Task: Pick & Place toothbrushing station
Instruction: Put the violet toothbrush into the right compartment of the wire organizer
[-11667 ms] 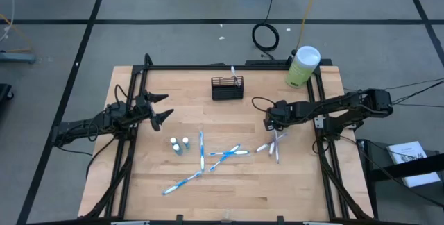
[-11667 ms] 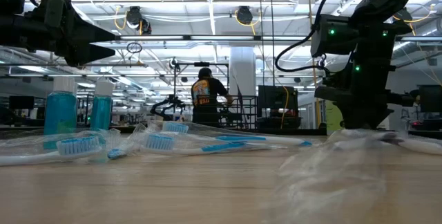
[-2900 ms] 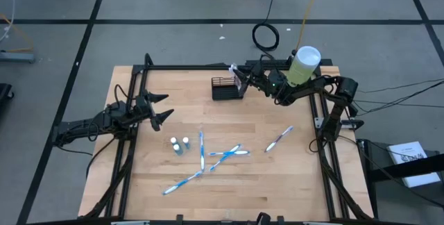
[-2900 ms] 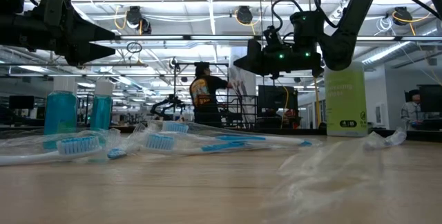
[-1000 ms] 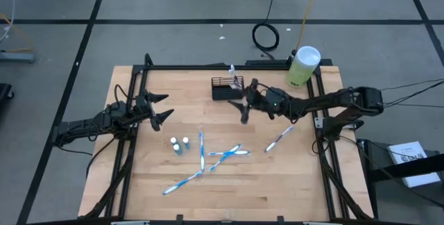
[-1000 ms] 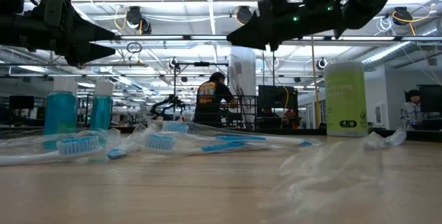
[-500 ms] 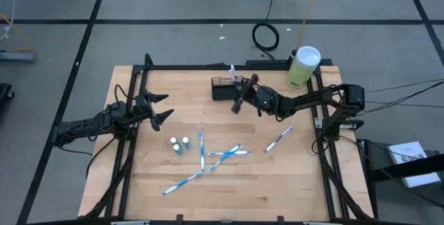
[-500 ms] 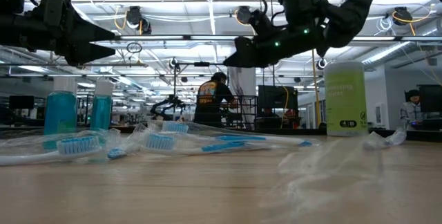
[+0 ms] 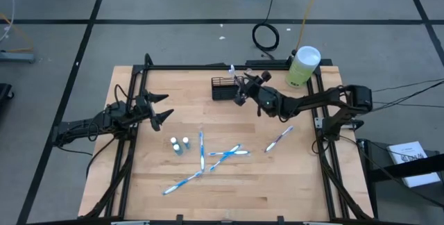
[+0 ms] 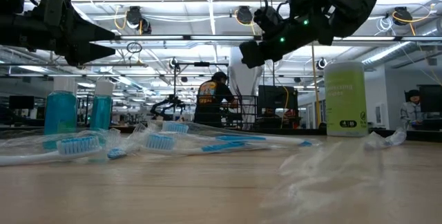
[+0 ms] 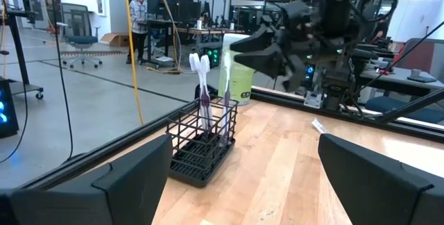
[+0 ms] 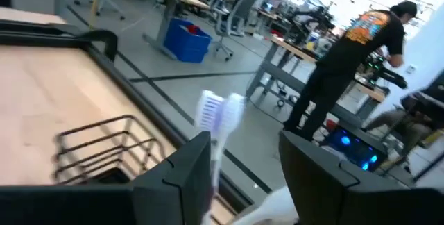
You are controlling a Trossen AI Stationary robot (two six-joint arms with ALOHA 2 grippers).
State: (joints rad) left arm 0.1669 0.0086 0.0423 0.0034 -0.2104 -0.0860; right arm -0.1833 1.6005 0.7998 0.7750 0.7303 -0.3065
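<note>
Left end effector waits near the left edge of the bench, fingers spread apart, nothing between them.

We count three small bottles standing left of centre. Loose blue toothbrushes lie in the middle of the bench; we make out about four there, the exact count unclear where they cross. One more toothbrush lies apart toward the right edge.

The toothbrushing station stands near the middle of the far edge, long axis parallel to that edge. The left wrist view shows three toothbrushes upright in it.

Right end effector hovers just beside the station's right end, above the bench, fingers apart and holding nothing. The station lies immediately left of it; we judge the right arm far nearer than the left.

One pale-green canister stands at the far right corner.
</note>
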